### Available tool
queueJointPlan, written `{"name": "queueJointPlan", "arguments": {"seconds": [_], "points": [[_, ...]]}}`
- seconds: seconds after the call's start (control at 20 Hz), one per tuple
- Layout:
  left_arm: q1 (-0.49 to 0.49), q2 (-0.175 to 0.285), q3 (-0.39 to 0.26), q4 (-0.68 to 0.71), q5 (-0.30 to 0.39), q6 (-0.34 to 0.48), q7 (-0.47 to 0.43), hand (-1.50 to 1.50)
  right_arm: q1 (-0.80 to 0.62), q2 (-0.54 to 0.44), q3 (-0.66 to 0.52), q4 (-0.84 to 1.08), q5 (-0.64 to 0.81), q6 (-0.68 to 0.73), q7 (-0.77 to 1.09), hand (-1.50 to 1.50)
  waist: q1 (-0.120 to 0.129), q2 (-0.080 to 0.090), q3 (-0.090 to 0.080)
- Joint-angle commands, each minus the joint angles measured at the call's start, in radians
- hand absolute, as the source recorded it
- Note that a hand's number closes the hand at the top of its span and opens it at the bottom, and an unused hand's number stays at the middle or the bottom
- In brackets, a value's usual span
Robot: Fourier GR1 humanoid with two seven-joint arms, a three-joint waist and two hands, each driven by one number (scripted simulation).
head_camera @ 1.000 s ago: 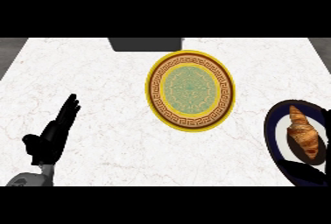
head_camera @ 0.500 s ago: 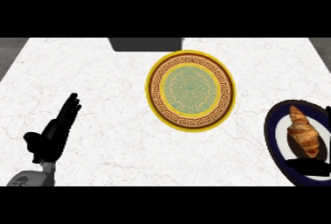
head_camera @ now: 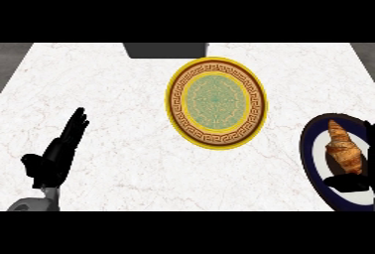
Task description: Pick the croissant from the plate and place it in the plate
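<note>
The croissant (head_camera: 345, 147) lay on the dark-rimmed plate (head_camera: 307, 149) at the counter's (head_camera: 110, 99) right edge, with the right hand (head_camera: 348, 182) showing just below it over that plate, too little in view to tell whether it was spread or closed. The gold-rimmed plate (head_camera: 216, 67) sat near the middle, apart from it. The left hand (head_camera: 57, 158) rested at lower left, fingers straight.

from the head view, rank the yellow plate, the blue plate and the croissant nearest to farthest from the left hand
From the left hand, at lower left:
1. Yellow plate, mid-counter.
2. Blue plate, far right; its near rim comes first.
3. Croissant, lying on that plate, further right.
</note>
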Motion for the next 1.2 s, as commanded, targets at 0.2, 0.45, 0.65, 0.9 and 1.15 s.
{"name": "queueJointPlan", "arguments": {"seconds": [0.2, 0.45, 0.65, 0.9, 1.15], "points": [[-0.026, -0.038, 0.039, 0.056, -0.053, -0.043, -0.041, 0.0, -0.094, 0.019, -0.07, 0.151, 0.069, 0.044, -0.027, -1.5, 0.0, 0.0, 0.0], [0.045, -0.043, 0.044, -0.022, -0.085, -0.048, -0.013, 0.0, -0.137, 0.054, -0.099, 0.288, 0.063, -0.008, -0.147, -1.5, 0.003, 0.0, 0.0], [-0.041, -0.049, 0.1, 0.082, -0.062, -0.073, -0.041, 0.0, -0.131, 0.052, -0.077, 0.327, 0.071, 0.009, -0.233, 1.5, 0.0, 0.001, 0.0], [-0.031, -0.072, 0.069, 0.018, -0.095, -0.062, 0.019, 0.0, -0.104, 0.046, -0.1, 0.354, 0.059, -0.015, -0.327, 1.5, -0.002, 0.0, 0.0], [-0.018, -0.074, 0.085, 0.008, -0.089, -0.045, 0.021, 0.0, 0.059, 0.208, -0.039, 0.138, 0.055, -0.013, -0.148, 1.5, -0.024, -0.005, -0.001]]}}
